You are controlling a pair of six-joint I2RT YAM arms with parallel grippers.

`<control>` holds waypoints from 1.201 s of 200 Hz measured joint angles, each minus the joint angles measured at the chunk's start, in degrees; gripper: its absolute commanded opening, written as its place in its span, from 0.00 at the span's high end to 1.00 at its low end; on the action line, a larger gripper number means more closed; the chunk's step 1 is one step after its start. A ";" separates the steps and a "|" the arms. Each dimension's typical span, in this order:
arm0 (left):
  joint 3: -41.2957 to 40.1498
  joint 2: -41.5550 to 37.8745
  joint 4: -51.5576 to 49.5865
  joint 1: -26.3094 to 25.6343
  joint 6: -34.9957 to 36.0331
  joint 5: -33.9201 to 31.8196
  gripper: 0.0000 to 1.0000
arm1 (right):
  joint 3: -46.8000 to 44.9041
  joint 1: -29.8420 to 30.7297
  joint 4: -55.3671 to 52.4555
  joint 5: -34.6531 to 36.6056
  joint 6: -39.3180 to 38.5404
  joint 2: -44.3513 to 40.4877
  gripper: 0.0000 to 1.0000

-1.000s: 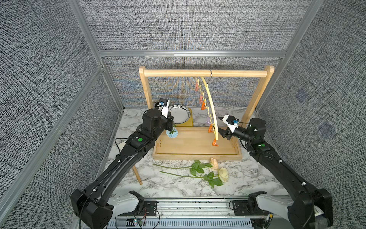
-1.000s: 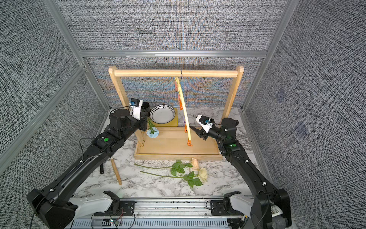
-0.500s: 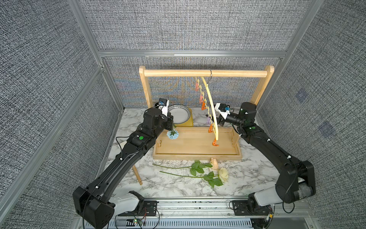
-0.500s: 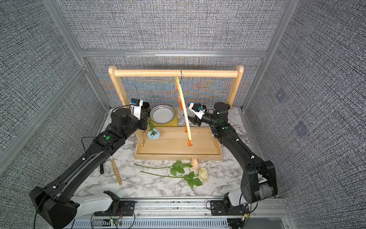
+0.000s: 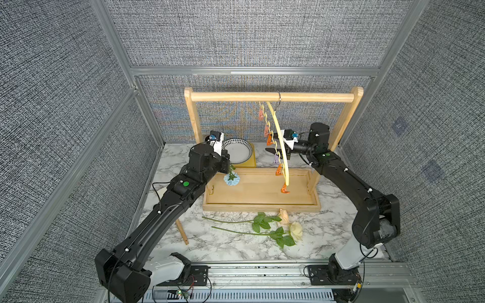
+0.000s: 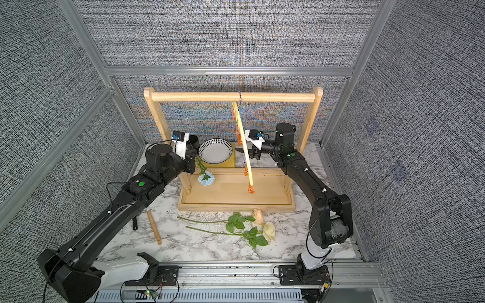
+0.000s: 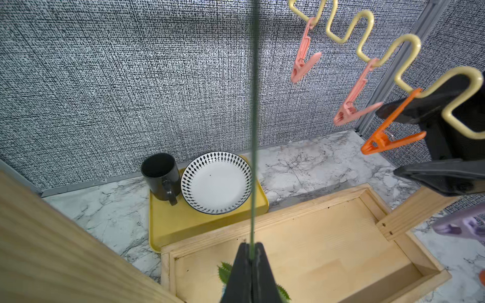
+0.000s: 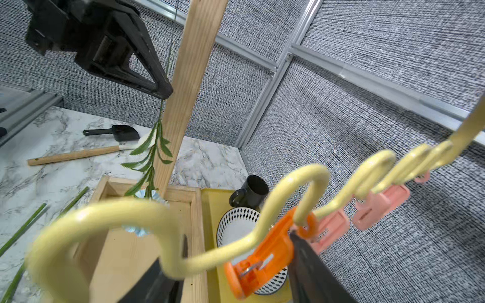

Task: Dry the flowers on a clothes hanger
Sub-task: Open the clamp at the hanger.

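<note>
By the front edge of the marble desk (image 5: 210, 244), nearest me, the cream rose (image 5: 296, 230) and the peach rose (image 5: 284, 215) lie flat and untouched, their stems running toward the left side. Beyond them sits the rack's base tray (image 5: 262, 207). It has nothing in it, and only the blue flower (image 5: 231, 179) hangs over its left end, bloom down.

My left gripper (image 5: 226, 164) is clenched on that flower's stem, which stands upright with its bare end rising above the jaws. The clothes hanger (image 8: 309, 173) hangs edge-on, right of the tray's middle. My right gripper (image 5: 275, 153) has its jaws apart, straddling the wavy bar with the orange clip (image 8: 262, 251) between them. One finger touches the clip, but I see nothing squeezed.

So the clip lies to the right of the stem and well apart from it. I judge the left arm must carry the stem's top across.

At the far edge, a yellow tray (image 7: 168, 230) holds a black mug (image 7: 158, 175) and a bare patterned plate (image 7: 216, 183).
</note>
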 measured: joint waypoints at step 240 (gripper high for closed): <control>4.68 5.99 1.77 0.00 2.16 17.73 0.98 | 10.34 -2.01 -18.93 -14.71 -7.48 4.31 0.36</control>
